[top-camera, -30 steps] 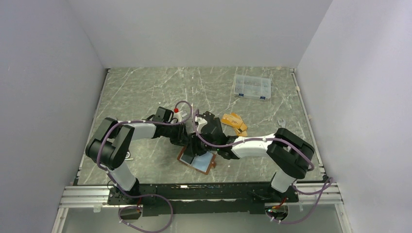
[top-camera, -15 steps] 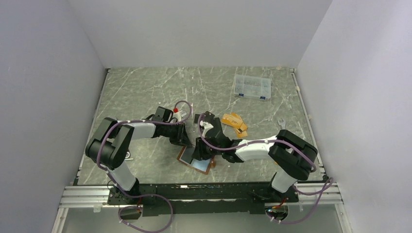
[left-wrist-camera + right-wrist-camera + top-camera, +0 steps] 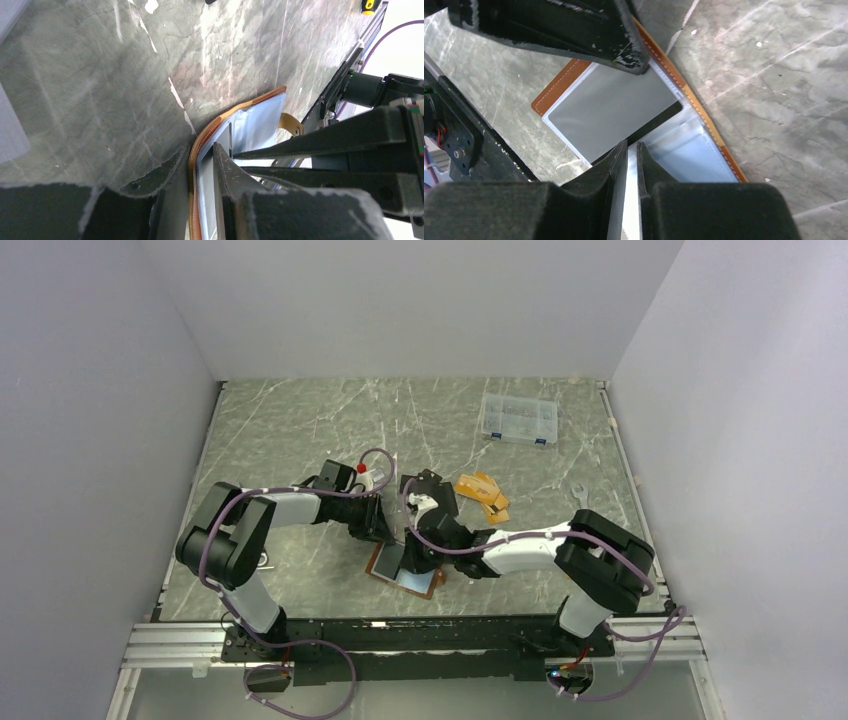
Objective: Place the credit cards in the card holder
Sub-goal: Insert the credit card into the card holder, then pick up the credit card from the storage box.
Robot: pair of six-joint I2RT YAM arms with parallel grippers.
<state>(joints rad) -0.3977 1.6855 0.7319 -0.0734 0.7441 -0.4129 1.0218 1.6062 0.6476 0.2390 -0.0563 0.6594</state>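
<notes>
Grey-green marbled bench (image 3: 300, 430) inside plain white walls, both arms meeting near the front middle. That's where the tan-brown leather folding card holder (image 3: 425, 583) lies, opened out flat with its pale lining facing up.

Left gripper (image 3: 197, 160) is pinched narrow on the card holder's (image 3: 250, 125) stitched edge. You can see one finger on each side of the leather.

Right gripper (image 3: 628, 147) hangs over the open card holder (image 3: 559, 87), its fingers nearly together. There's a thin pale strip visible between them, which looks to me like the holder's lining seen through the gap. A flat grey rectangle also shows in one half of the holder. Can't tell if it's a pocket window or a card.

Loose pile of orange-gold plastic cards (image 3: 483, 495) lies just right of the grippers, and a clear plastic compartment box (image 3: 518, 420) sits well apart toward the back right.
</notes>
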